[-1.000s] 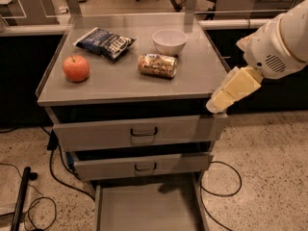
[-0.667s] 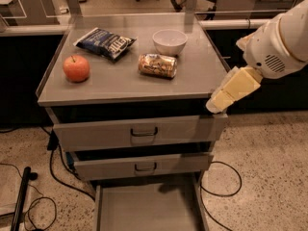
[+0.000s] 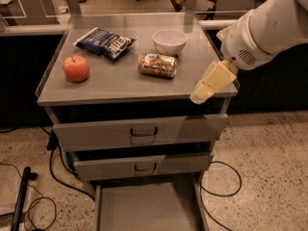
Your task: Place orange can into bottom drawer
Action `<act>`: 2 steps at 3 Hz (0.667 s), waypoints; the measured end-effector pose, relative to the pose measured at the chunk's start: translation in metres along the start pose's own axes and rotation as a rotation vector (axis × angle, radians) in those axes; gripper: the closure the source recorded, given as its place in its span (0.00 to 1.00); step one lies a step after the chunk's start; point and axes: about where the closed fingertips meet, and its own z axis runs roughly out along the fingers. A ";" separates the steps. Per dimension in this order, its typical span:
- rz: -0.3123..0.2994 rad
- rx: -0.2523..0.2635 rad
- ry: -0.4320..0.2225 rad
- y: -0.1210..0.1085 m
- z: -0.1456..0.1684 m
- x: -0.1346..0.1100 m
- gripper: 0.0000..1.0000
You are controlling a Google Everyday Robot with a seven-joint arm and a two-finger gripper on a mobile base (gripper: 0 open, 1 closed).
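The orange can (image 3: 157, 65) lies on its side in the middle of the grey cabinet top (image 3: 120, 83), just in front of a white bowl (image 3: 169, 41). The bottom drawer (image 3: 144, 207) is pulled open below the two upper drawers, and its flat floor is bare. My gripper (image 3: 211, 84), cream-coloured, hangs from the white arm (image 3: 262, 30) over the top's front right corner. It is to the right of the can, apart from it, and holds nothing.
A round orange-red apple (image 3: 76, 68) sits at the left of the top. A dark blue chip bag (image 3: 105, 42) lies at the back left. The two upper drawers (image 3: 143, 132) are shut. Black cables (image 3: 57, 177) trail on the speckled floor on both sides.
The gripper and arm have moved a little to the left, towards the can. The objects on the top have not moved.
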 end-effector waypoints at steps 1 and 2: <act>-0.022 -0.056 -0.011 -0.011 0.041 -0.007 0.00; -0.023 -0.104 -0.028 -0.020 0.080 -0.010 0.00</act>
